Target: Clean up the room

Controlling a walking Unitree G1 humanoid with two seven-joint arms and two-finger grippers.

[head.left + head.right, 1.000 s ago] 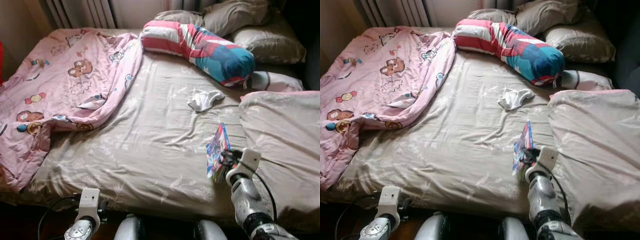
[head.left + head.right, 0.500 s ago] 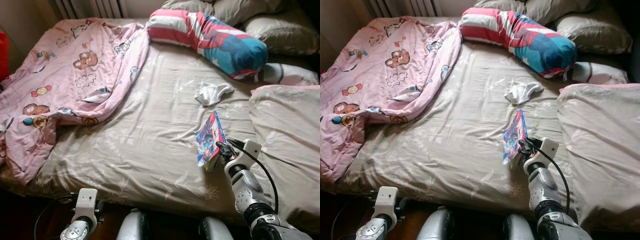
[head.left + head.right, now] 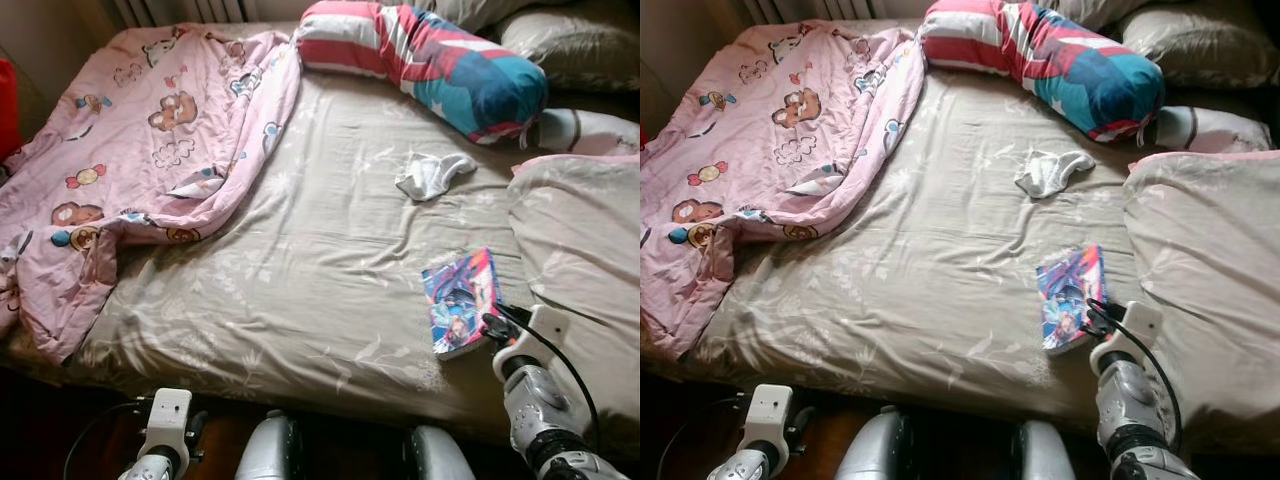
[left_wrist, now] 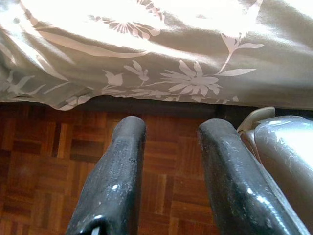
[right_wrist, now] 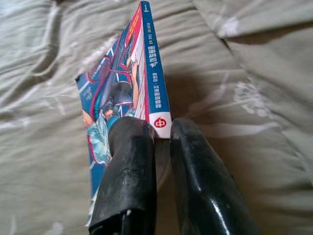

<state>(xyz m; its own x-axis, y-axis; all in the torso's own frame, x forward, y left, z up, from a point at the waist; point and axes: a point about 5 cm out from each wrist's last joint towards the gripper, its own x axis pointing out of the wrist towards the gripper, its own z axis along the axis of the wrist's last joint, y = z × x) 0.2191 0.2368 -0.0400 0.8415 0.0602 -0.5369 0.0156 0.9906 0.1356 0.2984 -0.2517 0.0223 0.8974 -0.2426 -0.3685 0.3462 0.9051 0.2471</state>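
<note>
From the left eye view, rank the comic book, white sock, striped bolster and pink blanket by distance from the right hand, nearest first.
1. Comic book: clamped in the right hand, near the bed's front edge.
2. White sock: mid-bed, beyond the book.
3. Striped bolster: near the head of the bed.
4. Pink blanket: across the bed, on the robot's left.

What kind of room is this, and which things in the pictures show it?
Most likely a bedroom. A bed with a beige floral sheet fills the scene, a pink cartoon-print quilt lies crumpled on its left side, and pillows plus a striped bolster sit at the head.
</note>
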